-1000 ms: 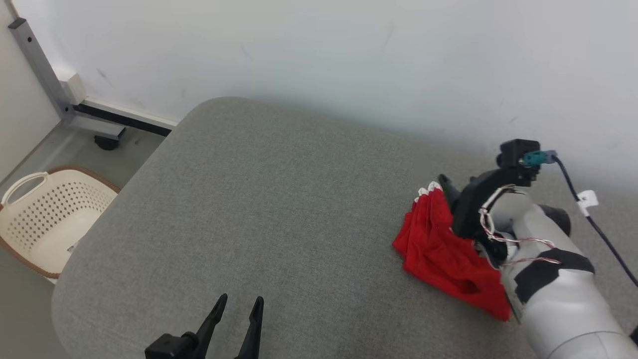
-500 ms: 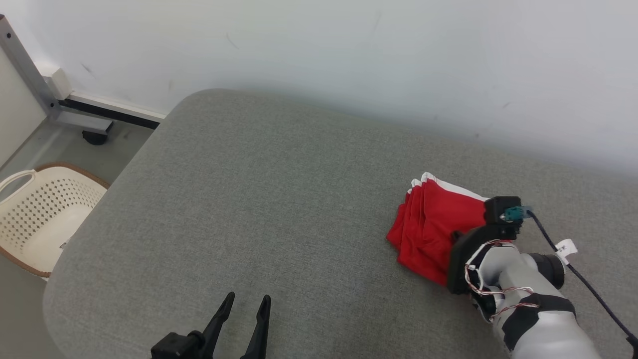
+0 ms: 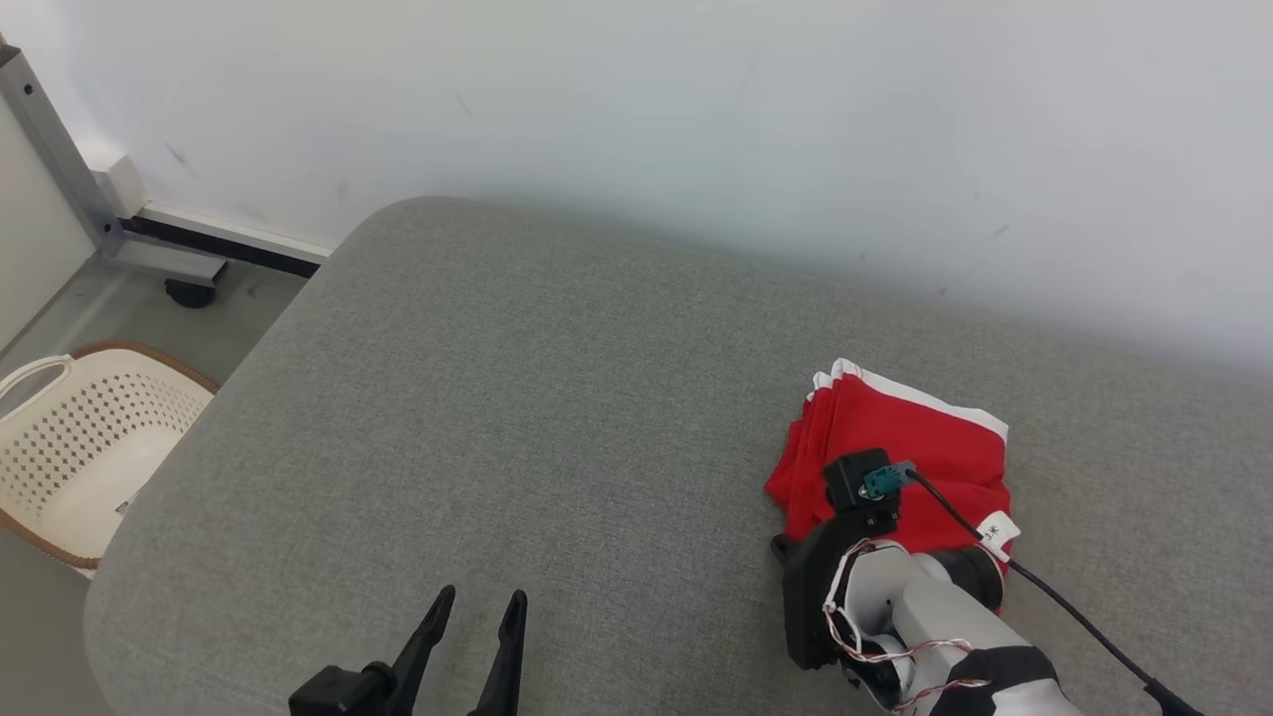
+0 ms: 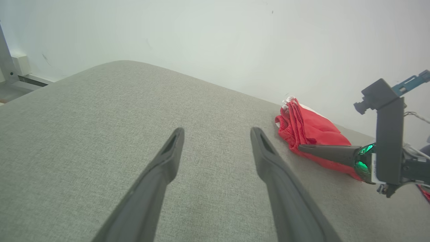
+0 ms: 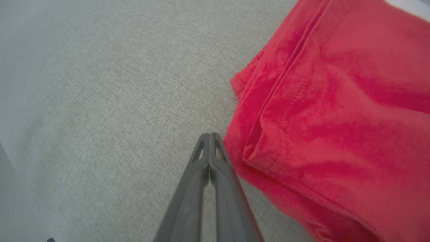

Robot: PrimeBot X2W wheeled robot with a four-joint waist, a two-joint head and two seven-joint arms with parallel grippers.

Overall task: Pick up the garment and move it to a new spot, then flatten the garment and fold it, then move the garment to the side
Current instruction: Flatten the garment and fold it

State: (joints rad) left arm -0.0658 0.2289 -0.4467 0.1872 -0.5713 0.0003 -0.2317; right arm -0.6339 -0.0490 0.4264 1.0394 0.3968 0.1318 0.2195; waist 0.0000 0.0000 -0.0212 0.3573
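Observation:
The garment (image 3: 900, 433) is red with a white edge and lies folded in a compact stack on the right of the grey cushion (image 3: 517, 398). My right gripper (image 5: 209, 135) is shut with nothing between its fingers, its tips resting on the cushion right beside the garment's (image 5: 336, 117) near left edge. In the left wrist view the right gripper (image 4: 302, 148) points at the front of the garment (image 4: 310, 129). My left gripper (image 3: 477, 599) hovers open and empty over the cushion's near edge, well left of the garment; its fingers (image 4: 168, 158) stand wide apart.
A cream perforated basket (image 3: 80, 438) stands on the floor at the left, below the cushion's edge. A white wall (image 3: 696, 119) runs close behind the cushion. A grey metal frame (image 3: 50, 139) stands at the far left. A black cable (image 3: 1074, 617) trails from my right wrist.
My right arm has drawn back toward me and to the left, and its fingers have shut. The garment now lies partly uncovered. The left gripper has stayed put.

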